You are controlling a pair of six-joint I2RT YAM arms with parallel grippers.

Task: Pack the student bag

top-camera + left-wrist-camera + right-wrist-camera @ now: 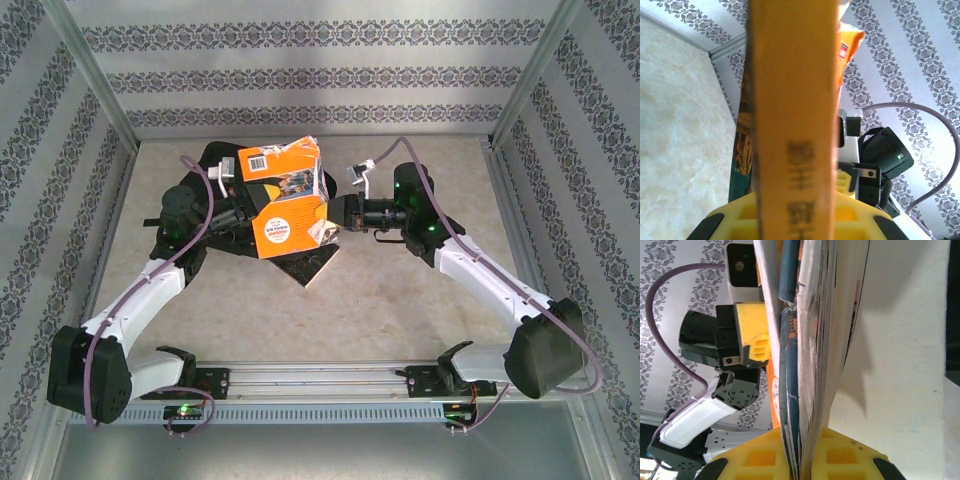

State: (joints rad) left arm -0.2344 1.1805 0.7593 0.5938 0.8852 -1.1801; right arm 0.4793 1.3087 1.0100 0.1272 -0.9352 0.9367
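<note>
Beneath the orange book (290, 200), soft black student bag (207, 157)

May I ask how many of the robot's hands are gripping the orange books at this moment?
2. The left hand clamps the orange books at their left edge. The right hand clamps them at their right edge.

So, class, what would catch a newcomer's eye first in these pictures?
A bundle of orange books is held up over the middle of the table, clamped from either side by the left fingers and the right fingers. The black student bag peeks out from behind it on the left.
</note>
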